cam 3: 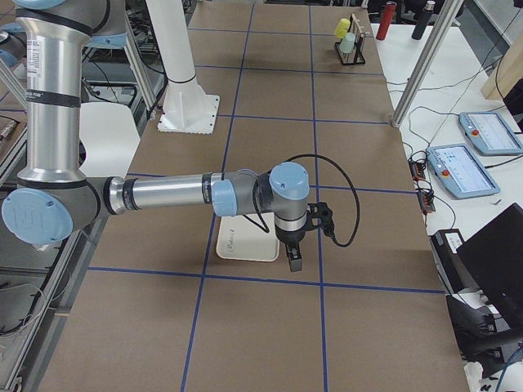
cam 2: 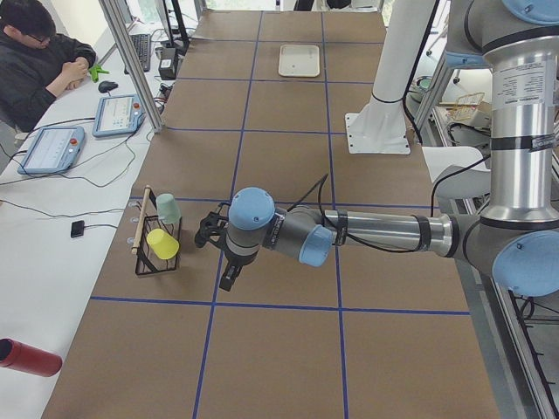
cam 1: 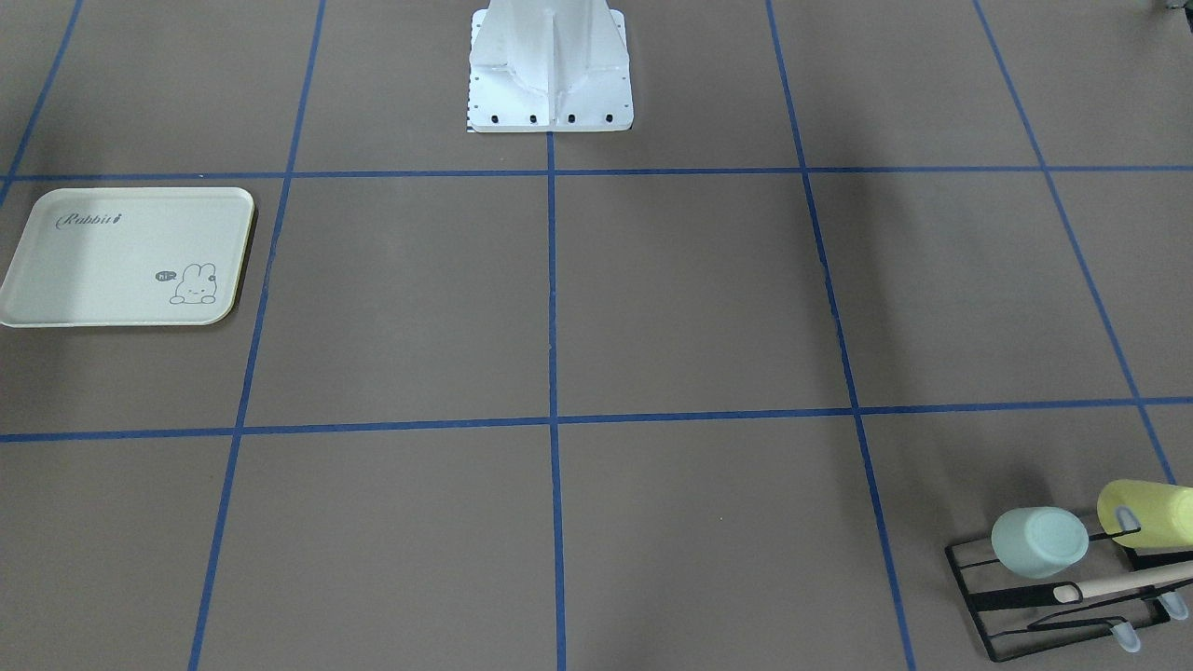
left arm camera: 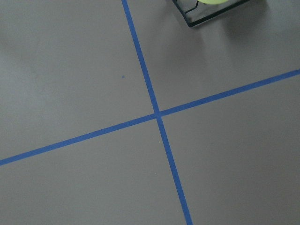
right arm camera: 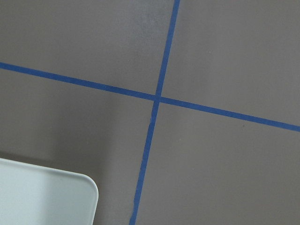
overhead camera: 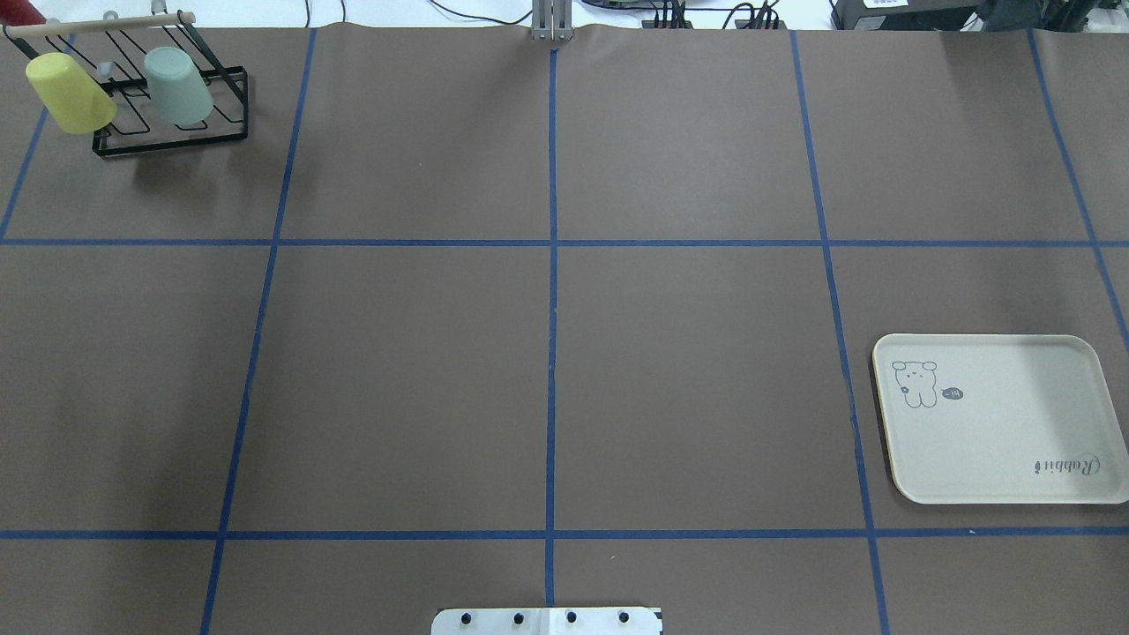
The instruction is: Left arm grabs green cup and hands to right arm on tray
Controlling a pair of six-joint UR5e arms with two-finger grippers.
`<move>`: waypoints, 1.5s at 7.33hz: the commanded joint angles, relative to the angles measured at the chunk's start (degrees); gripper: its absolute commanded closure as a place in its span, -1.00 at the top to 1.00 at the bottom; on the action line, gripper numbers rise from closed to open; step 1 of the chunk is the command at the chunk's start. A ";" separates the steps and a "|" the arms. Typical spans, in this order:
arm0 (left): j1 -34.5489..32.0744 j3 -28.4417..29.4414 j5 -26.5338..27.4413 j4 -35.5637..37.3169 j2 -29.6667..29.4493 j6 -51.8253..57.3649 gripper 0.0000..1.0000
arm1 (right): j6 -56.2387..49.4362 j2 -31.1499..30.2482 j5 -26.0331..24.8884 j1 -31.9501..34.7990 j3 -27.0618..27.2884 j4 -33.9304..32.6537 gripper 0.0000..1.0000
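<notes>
The pale mint-green cup (overhead camera: 178, 85) hangs upside down on a black wire rack (overhead camera: 172, 145) at the table's far left corner, next to a pale yellow cup (overhead camera: 69, 93). It also shows in the front view (cam 1: 1037, 542) and the left side view (cam 2: 168, 208). The cream tray (overhead camera: 997, 423) lies on the right and holds nothing. The left gripper (cam 2: 230, 281) hangs above the table, near the rack and apart from it. The right gripper (cam 3: 294, 261) hangs beside the tray (cam 3: 241, 242). I cannot tell whether either gripper is open or shut. The left wrist view shows a corner of the rack (left arm camera: 197, 18). The right wrist view shows a corner of the tray (right arm camera: 42, 197).
Blue tape lines grid the brown table. The white robot pedestal (cam 1: 550, 84) stands at the table's near middle edge. A wooden rod (overhead camera: 97, 24) tops the rack. An operator (cam 2: 39, 52) sits beside tablets (cam 2: 52, 147) on the side bench. A red bottle (cam 2: 26, 358) stands there.
</notes>
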 commanded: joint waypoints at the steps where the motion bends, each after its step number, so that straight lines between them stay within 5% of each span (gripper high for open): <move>1: 2.23 0.27 -0.64 -3.94 -4.49 -8.85 1.00 | 0.73 1.63 -0.02 -1.48 -0.16 0.06 1.00; 5: 13.27 1.23 7.85 -2.97 -14.51 -28.78 1.00 | 4.42 4.09 3.04 -4.29 0.02 0.15 1.00; 8: 16.56 3.85 15.77 8.33 -24.61 -35.34 1.00 | 11.69 7.25 3.23 -9.12 -0.16 0.50 1.00; 11: 18.39 20.78 23.33 9.25 -38.68 -38.08 1.00 | 16.02 9.37 3.23 -11.85 0.19 0.59 1.00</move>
